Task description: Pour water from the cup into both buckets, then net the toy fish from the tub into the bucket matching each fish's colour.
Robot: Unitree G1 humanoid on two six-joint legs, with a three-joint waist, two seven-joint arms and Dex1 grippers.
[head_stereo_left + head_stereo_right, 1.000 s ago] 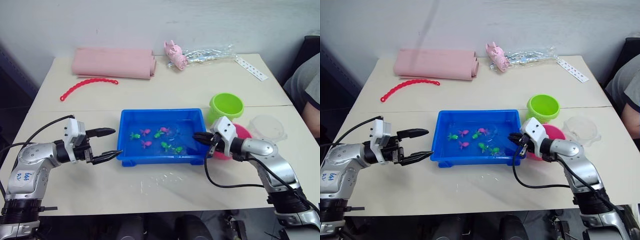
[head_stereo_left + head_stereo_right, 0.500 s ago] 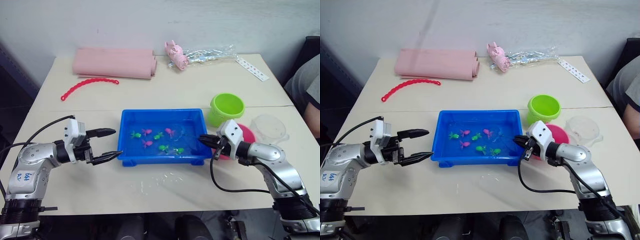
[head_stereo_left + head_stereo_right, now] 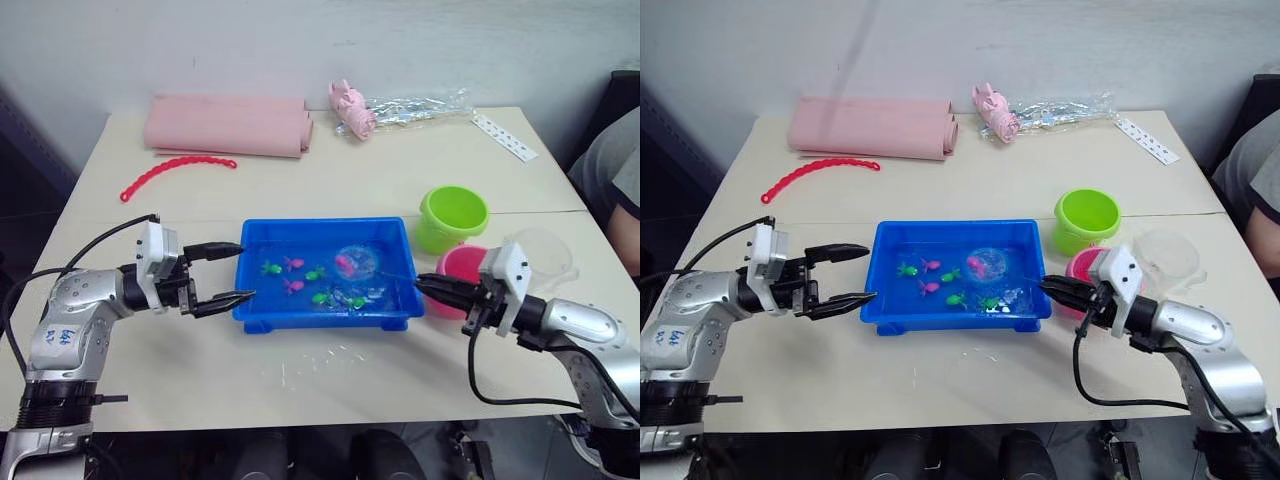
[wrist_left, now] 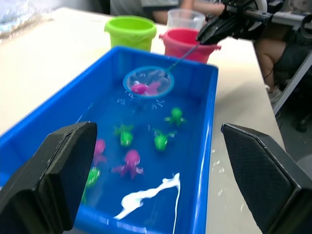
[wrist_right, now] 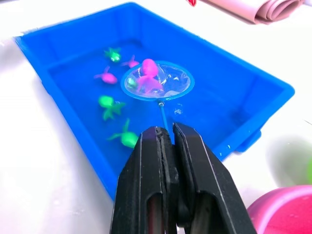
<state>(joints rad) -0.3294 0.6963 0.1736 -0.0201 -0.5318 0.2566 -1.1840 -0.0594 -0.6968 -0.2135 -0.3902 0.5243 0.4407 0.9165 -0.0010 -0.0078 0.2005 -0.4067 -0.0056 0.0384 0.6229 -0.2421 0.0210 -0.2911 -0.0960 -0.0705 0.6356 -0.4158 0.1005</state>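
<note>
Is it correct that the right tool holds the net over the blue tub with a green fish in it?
Not quite: the fish in the net is pink, not green, as the right wrist view shows. The rest is correct: the right tool holds the net over the blue tub.

A lab-like room: a plain beige table [image 3: 330,180] against a bare white wall [image 3: 300,45].
</note>
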